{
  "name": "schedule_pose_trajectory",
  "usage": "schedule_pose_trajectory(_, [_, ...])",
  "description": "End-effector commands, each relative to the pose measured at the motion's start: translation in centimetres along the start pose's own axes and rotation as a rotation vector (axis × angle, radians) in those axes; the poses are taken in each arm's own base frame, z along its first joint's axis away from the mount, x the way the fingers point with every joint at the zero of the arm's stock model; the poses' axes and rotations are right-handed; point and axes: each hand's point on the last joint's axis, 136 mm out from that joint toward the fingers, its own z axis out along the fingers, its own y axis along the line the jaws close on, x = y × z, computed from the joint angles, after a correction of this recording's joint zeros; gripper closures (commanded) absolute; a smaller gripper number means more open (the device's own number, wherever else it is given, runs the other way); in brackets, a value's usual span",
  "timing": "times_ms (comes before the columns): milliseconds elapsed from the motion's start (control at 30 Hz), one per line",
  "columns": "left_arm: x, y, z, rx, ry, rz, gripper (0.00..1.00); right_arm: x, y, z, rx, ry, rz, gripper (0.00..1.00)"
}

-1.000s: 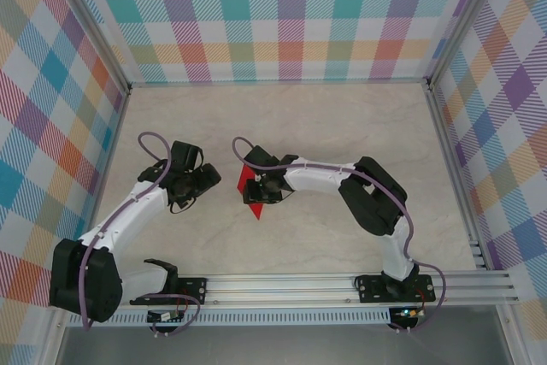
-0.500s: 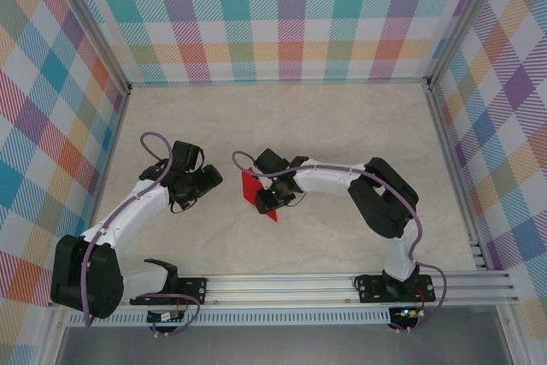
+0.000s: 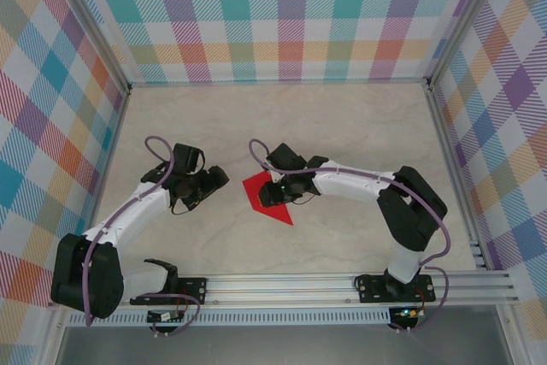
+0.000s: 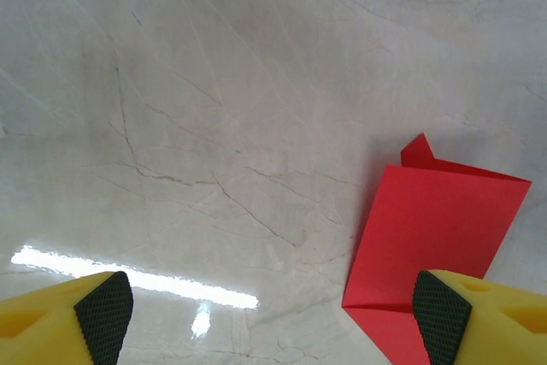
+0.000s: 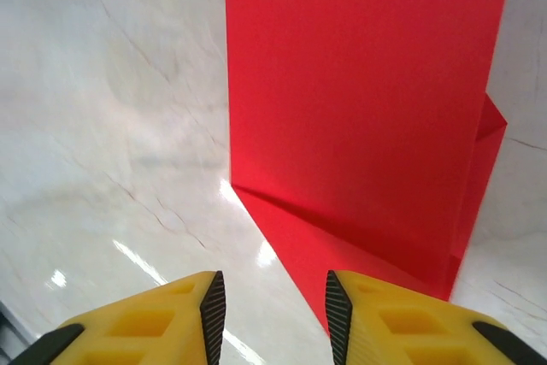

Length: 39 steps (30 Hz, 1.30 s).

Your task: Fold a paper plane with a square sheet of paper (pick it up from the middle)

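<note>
Item: square sheet of paper point(image 3: 256, 191), bright red, part-folded with creases showing, lay flat on the bench point(image 3: 342, 117) near its middle. In the top view its long axis ran from about 10 o'clock down to a pointed corner at about 4 o'clock. Right tool point(image 3: 278, 197) hung directly over the sheet. Its wrist view showed the jaws narrowly parted, with bare bench in the gap and nothing pinched, and the sheet spread ahead from 12 to 1 o'clock. Left tool point(image 3: 217, 179) sat apart from the sheet at its 9 o'clock, jaws spread wide and empty, and in its own view the paper lay off at 3 o'clock. We judged the right arm the nearer for any pinch at the sheet's middle.
</note>
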Motion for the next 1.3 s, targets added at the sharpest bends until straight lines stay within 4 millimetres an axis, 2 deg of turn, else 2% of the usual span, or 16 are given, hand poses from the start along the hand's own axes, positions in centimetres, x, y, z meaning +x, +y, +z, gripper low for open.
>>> schedule_pose_trajectory(0, [0.2,-0.7,0.3,0.06,0.028,-0.006,0.13,-0.8,-0.5,0.9,-0.015,-0.061,0.23,0.63])
schedule_pose_trajectory(133, [0.6,-1.1,0.4,0.085,0.044,-0.006,0.13,-0.4,-2.1,1.5,0.038,-0.06,0.297,0.64])
schedule_pose_trajectory(600, [2.4,-2.9,1.1,0.197,0.111,-0.005,0.14,1.4,-4.5,2.9,0.038,0.007,0.349,0.65])
schedule_pose_trajectory(800, [3.7,-4.5,1.5,0.261,0.153,-0.008,0.2,2.1,-5.5,3.3,0.008,0.028,0.4,0.7])
schedule_pose_trajectory(1100, [7.1,-6.3,3.2,0.276,0.248,0.027,0.28,3.1,-6.6,3.7,-0.031,0.05,0.463,0.71])
schedule_pose_trajectory(1267, [9.2,-6.9,4.5,0.275,0.295,0.046,0.37,3.1,-6.9,3.7,-0.036,0.051,0.472,0.71])
